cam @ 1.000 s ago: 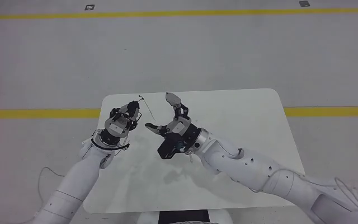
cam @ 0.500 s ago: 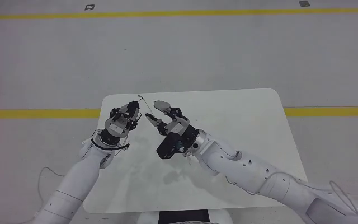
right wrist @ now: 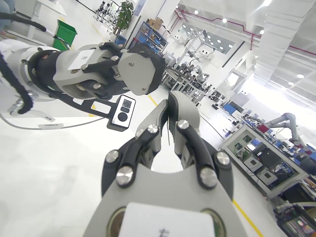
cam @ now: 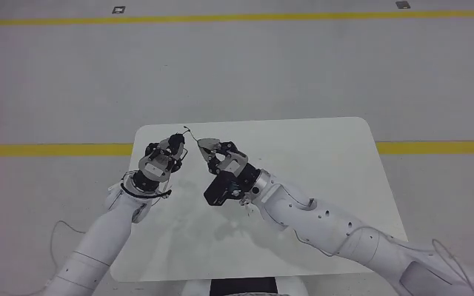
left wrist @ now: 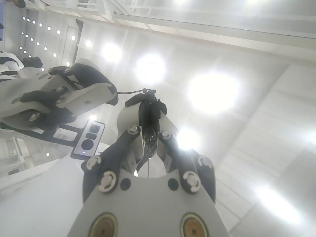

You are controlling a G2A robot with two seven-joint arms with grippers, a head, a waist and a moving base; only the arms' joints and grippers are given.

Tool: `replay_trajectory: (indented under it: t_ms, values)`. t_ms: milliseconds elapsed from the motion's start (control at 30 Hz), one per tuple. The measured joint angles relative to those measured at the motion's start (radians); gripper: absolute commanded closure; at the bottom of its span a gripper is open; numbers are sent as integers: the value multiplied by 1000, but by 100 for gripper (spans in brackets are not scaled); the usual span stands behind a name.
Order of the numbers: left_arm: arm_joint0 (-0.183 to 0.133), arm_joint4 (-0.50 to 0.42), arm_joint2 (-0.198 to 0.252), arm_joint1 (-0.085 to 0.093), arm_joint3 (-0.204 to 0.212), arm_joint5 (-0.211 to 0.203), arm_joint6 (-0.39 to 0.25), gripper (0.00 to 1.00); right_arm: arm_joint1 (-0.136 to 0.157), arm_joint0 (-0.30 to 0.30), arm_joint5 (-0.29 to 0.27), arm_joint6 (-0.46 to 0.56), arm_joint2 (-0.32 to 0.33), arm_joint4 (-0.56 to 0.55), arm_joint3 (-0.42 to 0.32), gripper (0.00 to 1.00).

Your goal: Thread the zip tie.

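Note:
A thin black zip tie [cam: 189, 134] is held above the white table [cam: 326, 155] between both grippers. My left gripper [cam: 178, 140] is shut on the tie's bunched end [left wrist: 149, 110]. From there the strap [left wrist: 130, 91] runs across to my right gripper [left wrist: 112, 94]. In the top view my right gripper [cam: 201, 145] sits close beside the left one, shut on the strap. A thin black strand [right wrist: 168, 130] shows between its closed fingers [right wrist: 160, 114], with the left gripper [right wrist: 138, 75] just beyond them.
Both arms hover over the table's far left part. Bare tabletop stretches away to the right. A yellow floor line [cam: 429, 147] runs behind the table.
My right gripper, open a second ago, has moved left to the left gripper and shut on the zip tie's strap. The left arm has kept still.

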Motion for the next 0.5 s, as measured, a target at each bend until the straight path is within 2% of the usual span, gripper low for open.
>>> replay_trajectory:
  t_ms: [500]
  values:
    - [0,0,0,0,0,0,0,100,19,11,30,38,-30,0,27,100]
